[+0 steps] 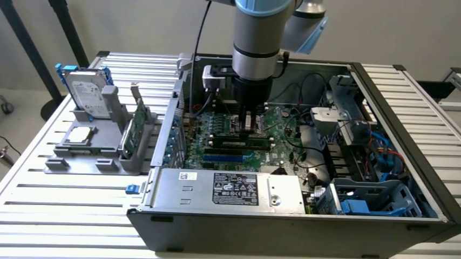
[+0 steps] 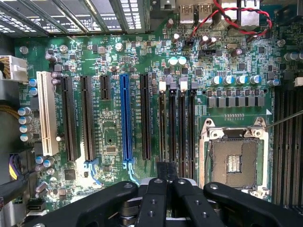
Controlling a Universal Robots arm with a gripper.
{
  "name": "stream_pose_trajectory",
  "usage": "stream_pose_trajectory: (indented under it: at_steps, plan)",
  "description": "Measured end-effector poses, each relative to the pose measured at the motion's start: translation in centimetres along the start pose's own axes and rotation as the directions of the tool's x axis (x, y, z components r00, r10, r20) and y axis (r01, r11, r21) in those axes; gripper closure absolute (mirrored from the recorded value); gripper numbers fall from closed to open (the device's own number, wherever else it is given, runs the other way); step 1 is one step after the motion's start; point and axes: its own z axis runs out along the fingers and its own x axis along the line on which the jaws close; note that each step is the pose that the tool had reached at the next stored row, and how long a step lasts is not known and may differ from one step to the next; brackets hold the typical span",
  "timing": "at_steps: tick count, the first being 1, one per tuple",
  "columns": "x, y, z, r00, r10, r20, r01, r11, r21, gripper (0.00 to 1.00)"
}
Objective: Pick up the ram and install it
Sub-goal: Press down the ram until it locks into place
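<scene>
My claw (image 1: 249, 125) is pressed together and holds nothing. I think I am pushing the ram (image 1: 238, 143) into its slot. To do it well, I push straight down on its thin top edge and keep it level. The ram stands near the middle of the green board (image 1: 219, 121), right under my claw tips.

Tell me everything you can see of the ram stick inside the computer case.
The ram is a long, narrow, dark green stick with black chips. It stands on edge, level, at the motherboard slots, near the case's middle. The shut gripper is directly above it; contact cannot be told.
</scene>
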Motion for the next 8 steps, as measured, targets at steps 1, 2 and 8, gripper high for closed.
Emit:
stream_pose_trajectory:
  at_steps: [1, 2, 8]
  plan:
    - [0.00, 0.00, 0.15, 1.0000, 0.000, 0.0001, 0.000, 1.0000, -0.0001, 0.89]
    - [0.00, 0.01, 0.32, 1.0000, 0.000, 0.0005, 0.000, 1.0000, 0.0000, 0.89]
    - [0.02, 0.03, 1.13, 1.0000, 0.000, 0.0002, 0.000, 1.0000, -0.0004, 0.89]
